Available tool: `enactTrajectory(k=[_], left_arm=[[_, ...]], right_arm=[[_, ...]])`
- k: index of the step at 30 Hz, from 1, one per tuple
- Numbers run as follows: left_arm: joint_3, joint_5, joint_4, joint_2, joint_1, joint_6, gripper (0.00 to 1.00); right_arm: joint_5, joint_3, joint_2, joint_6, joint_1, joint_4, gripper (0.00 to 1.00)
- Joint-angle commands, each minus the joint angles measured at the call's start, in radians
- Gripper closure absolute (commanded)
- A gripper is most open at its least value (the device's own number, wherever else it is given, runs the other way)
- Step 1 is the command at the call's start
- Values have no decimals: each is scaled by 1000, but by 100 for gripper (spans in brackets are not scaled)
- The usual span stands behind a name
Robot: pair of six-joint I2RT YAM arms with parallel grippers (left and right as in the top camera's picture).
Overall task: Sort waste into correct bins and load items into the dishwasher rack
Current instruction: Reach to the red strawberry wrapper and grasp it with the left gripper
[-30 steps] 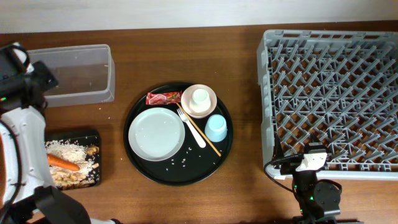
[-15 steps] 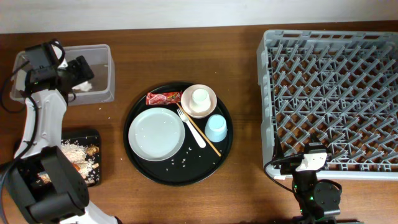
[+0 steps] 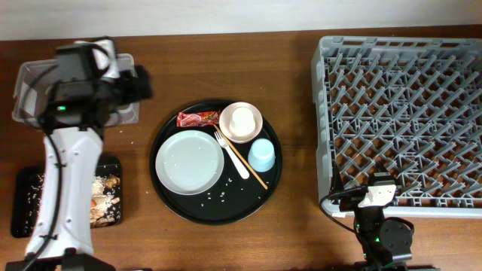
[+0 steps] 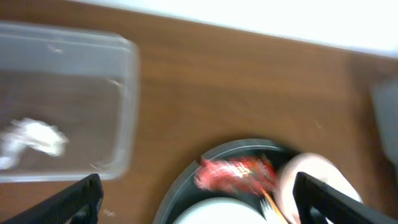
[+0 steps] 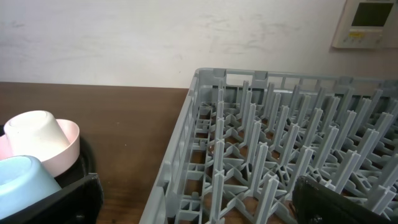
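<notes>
**Left pincer wide over the worktop, tissue in the clear tub, dishes on the round tray**

- Left pincer (image 4: 196, 186): fingers spread wide, nothing between them. It hangs above the worktop (image 3: 301, 75), between the clear tub (image 4: 68, 106) and the round black tray (image 3: 173, 203). The left arm crosses over much of the tub in the overhead view.
- Crumpled white tissue (image 4: 34, 137): lies inside the clear tub, at the left of the wrist view.
- Red snack wrapper (image 3: 197, 118): on the far-left part of the round tray, just beside the pinkish bowl (image 3: 230, 132).
- Small white cup (image 3: 242, 117): sits inside the bowl.
- Pale grey plate (image 3: 189, 161): on the left half of the round tray, looks bare.
- Light blue cup (image 3: 261, 156): mouth down, on the tray just near of the bowl.
- White fork (image 3: 230, 154) and chopsticks (image 3: 254, 175): lie slantwise side by side between plate and blue cup.
- A few loose rice grains (image 3: 218, 196) on the near part of the round tray.
- Shallow black tray (image 3: 30, 203): near-left corner of the worktop, partly under the left arm, with rice and scraps (image 3: 102, 199) showing at its right end.
- Dishwasher rack (image 3: 403, 113): right side of the worktop, pegs bare.
- Right pincer (image 5: 196, 183): fingers wide, holding nothing, low at the rack's near-left corner, looking along the pegs
</notes>
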Motion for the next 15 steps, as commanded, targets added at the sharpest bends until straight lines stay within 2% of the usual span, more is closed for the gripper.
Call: enactTrajectory(k=[1, 7, 12, 13, 15], left_arm=[[3, 58, -90, -2, -97, 1, 1], [-3, 57, -201, -1, -223, -13, 1], [-3, 29, -137, 33, -251, -13, 2], [-3, 31, -115, 52, -251, -14, 6], [-3, 31, -90, 95, -251, -37, 7]], right_arm=[[-2, -5, -7, -6, -7, -7, 1], [-2, -5, -7, -6, -7, -7, 1], [-1, -5, -7, -6, -7, -7, 1], [-2, -5, -8, -6, -7, -7, 1], [-2, -5, -7, -6, -7, -7, 1]])
